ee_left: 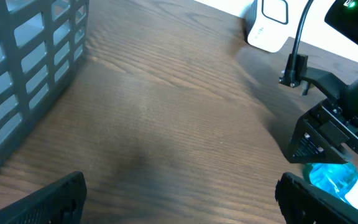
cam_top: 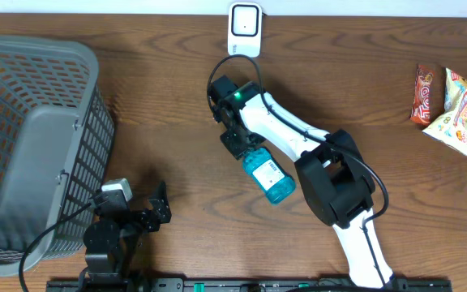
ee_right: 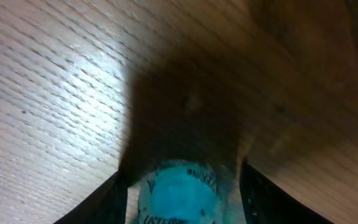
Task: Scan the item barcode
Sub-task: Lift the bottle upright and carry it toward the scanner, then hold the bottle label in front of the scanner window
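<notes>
Black left gripper (cam_top: 162,204) sat near-left, fingers wide, taking no part. Scanning looked not yet done: the scanner (cam_top: 244,18) stood far-centre, well apart from the bottle (cam_top: 270,178) lying mid-table. Right gripper (cam_top: 246,152) reached over its cap end, fingers straddling it; whether they gripped could not be told.

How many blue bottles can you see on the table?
1. The blue bottle lies mid-table between the right gripper's fingers, below the white scanner. No others are inside the basket.
</notes>
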Robot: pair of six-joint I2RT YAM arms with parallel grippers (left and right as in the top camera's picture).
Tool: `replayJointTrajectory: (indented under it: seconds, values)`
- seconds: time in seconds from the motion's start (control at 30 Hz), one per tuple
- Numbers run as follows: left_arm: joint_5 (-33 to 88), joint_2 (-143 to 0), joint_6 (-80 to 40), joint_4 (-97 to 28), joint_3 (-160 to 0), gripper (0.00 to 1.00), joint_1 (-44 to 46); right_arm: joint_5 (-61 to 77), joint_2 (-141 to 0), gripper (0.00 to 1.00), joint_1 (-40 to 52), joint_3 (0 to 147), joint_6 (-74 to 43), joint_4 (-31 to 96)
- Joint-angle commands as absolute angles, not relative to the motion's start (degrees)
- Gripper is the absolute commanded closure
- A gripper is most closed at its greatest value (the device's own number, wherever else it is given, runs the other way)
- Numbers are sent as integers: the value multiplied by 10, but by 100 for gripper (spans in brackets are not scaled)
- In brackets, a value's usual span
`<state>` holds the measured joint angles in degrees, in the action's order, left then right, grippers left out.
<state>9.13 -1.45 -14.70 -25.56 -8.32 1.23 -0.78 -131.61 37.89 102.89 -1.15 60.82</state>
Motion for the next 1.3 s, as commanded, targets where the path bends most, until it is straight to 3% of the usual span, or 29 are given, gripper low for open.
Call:
replayJointTrajectory:
  seconds: [0.0,0.4,0.9,1.27]
  values:
    - [98,-15,-140,-265,-75,2,14,-1,-1320,54,388,1025,-10,609]
    - [98,-15,-140,-265,-75,2,14,2,-1323,99,382,969,-23,601]
    - [98,-15,-140,-265,-75,2,14,-18,-1322,99,374,1239,-46,611]
    - [98,-15,-140,-265,-75,2,14,-92,-1322,99,375,1305,-126,606]
